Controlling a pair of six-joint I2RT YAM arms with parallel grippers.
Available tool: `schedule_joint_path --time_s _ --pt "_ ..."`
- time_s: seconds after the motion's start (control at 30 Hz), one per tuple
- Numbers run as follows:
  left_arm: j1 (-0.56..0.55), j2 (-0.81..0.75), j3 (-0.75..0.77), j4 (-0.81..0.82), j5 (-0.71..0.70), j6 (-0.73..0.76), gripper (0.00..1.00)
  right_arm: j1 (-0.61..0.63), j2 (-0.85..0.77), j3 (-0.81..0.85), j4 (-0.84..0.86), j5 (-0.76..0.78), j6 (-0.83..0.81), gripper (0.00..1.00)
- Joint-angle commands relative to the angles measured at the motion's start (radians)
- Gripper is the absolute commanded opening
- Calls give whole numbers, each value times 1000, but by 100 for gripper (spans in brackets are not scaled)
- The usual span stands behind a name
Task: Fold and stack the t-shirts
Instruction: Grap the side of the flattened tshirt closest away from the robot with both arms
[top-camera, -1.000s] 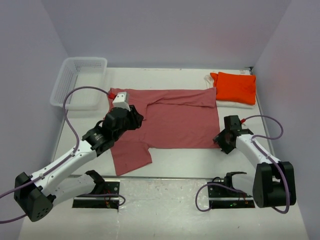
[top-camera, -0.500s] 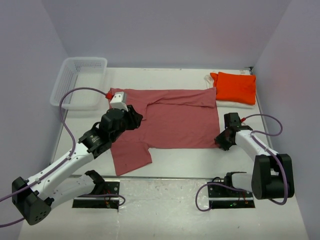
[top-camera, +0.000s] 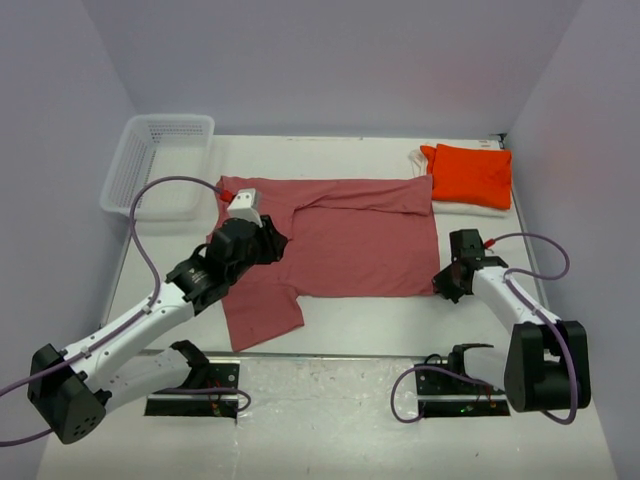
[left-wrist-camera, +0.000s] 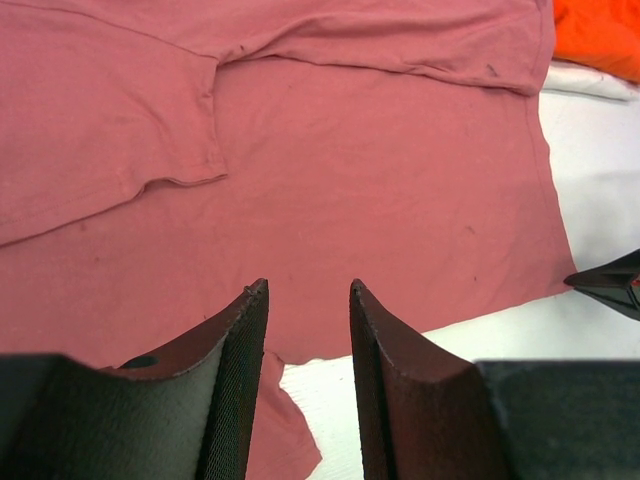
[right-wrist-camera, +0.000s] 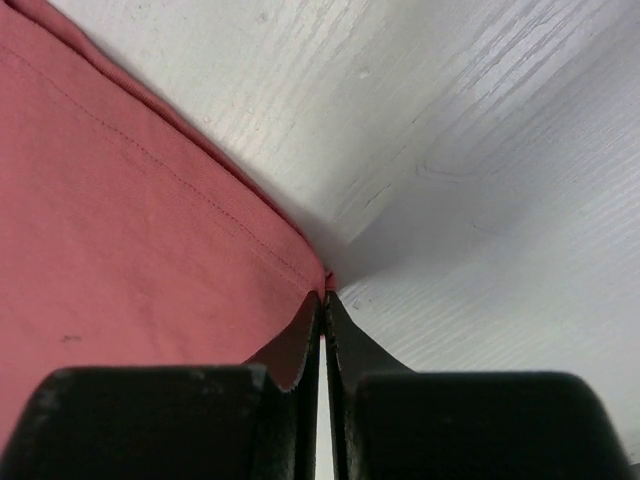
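Drifting slightly over the sleeve side, your left gripper (left-wrist-camera: 308, 290) is hanging half open above the rose-red t-shirt (top-camera: 350, 240), holding nothing. That shirt is lying partly folded mid-table. Your right gripper (right-wrist-camera: 322, 300) — open a second ago — is now pinching shut on its near right hem corner, so a fold is likely starting. Far right, the orange t-shirt (top-camera: 470, 172) is sitting folded on the white t-shirt (top-camera: 465, 207).
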Motion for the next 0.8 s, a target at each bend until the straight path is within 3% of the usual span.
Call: schedule_joint_path --time_s 0.0,0.17,0.37,0.47,0.57,0.7,0.77 --pt "-2 11 -10 23 -27 15 40 -3 -33 -9 4 27 13 0" --pt "-2 80 26 -122 -114 -2 40 1 -102 -6 13 48 -45 0" --pt "-5 196 19 -262 -73 -223 30 15 -194 -3 42 57 -149 0" --pt "-8 225 -9 -323 -56 -320 39 39 -204 -21 75 63 -166 0" --pt "-11 232 -27 -426 -77 -480 42 52 -191 -21 101 54 -191 0" --pt "-36 248 3 -563 -102 -520 41 56 -191 -33 133 21 -214 0" --pt "-52 305 87 -717 -104 -514 40 58 -197 -36 141 5 -223 0"
